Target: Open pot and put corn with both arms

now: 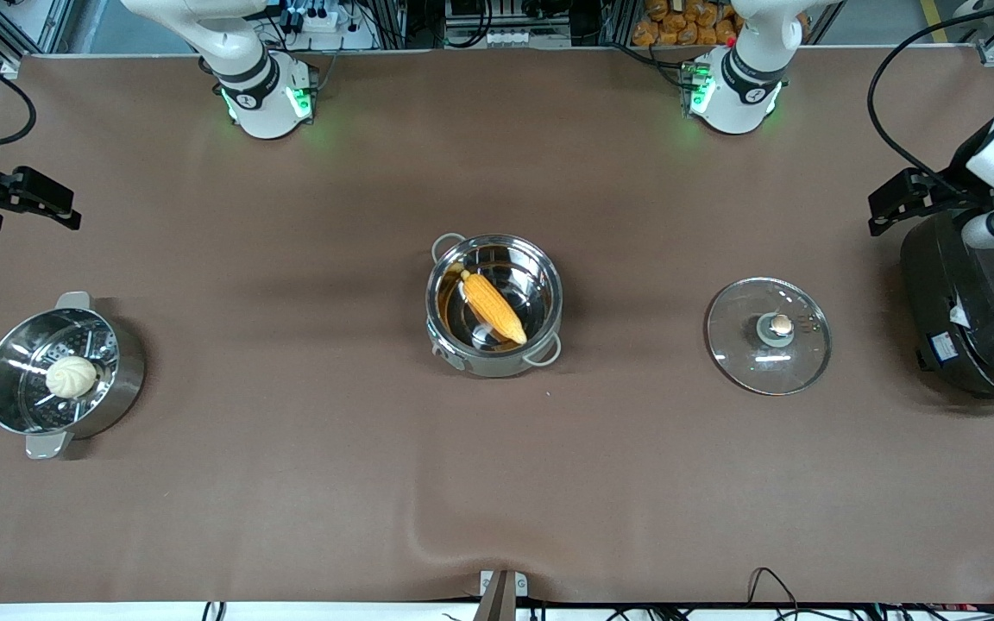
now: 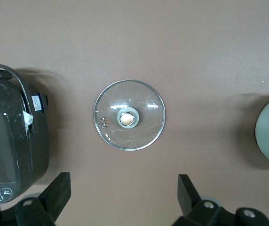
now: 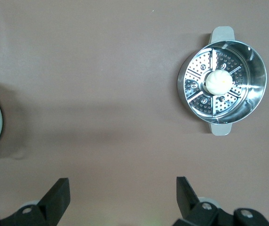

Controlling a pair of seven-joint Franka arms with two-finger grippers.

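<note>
The shiny steel pot (image 1: 497,362) stands open at the table's middle. The yellow corn (image 1: 493,308) lies slanted inside it. The pot's glass lid (image 1: 769,335) lies flat on the table beside the pot, toward the left arm's end, and also shows in the left wrist view (image 2: 130,115). My left gripper (image 1: 881,211) is open and empty, raised high beside the rice cooker. My right gripper (image 1: 66,207) is open and empty, raised high at the right arm's end of the table. Each wrist view shows its own fingers spread wide, the left gripper (image 2: 123,193) and the right gripper (image 3: 122,195).
A steel steamer pot (image 1: 122,379) with a white bun (image 1: 72,377) stands at the right arm's end and shows in the right wrist view (image 3: 261,84). A big black rice cooker (image 1: 971,302) stands at the left arm's end and shows in the left wrist view (image 2: 7,136).
</note>
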